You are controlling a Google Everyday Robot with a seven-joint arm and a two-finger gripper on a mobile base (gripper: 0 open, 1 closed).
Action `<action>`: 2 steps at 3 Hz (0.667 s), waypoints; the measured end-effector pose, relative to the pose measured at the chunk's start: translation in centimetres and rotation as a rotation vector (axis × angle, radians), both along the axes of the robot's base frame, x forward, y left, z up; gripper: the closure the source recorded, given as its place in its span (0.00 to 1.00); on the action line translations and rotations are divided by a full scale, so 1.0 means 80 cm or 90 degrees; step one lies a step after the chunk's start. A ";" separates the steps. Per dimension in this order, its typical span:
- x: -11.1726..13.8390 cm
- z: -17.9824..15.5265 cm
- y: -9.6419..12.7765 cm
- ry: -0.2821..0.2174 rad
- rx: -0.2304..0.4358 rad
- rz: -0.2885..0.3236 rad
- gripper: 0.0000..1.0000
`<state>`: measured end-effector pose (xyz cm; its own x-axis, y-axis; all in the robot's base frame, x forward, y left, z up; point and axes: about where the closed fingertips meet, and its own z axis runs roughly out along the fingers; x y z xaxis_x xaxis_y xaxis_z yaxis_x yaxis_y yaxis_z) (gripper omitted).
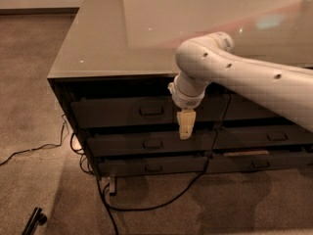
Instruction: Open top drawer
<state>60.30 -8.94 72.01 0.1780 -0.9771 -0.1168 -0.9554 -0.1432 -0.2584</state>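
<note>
The top drawer (117,112) is a wide dark grey front just under the tabletop, with a small bar handle (151,111) at its middle. It looks closed or nearly so. My gripper (185,129) hangs from the white arm (230,72), pointing down in front of the drawer stack. It is a little right of the handle and slightly lower, over the gap between the top and middle drawers. Its beige fingers are wide open and hold nothing.
Two similar drawers (146,143) sit below the top one, and a neighbouring column (264,136) is to the right. The glossy tabletop (112,38) overhangs them. Black cables (146,204) trail over the carpet under the cabinet. A dark object (35,220) lies at bottom left.
</note>
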 end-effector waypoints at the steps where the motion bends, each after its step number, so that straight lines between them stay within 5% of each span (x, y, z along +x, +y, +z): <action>1: 0.026 -0.027 0.007 0.010 -0.028 -0.004 0.00; 2: 0.027 -0.029 0.010 0.012 -0.026 0.000 0.00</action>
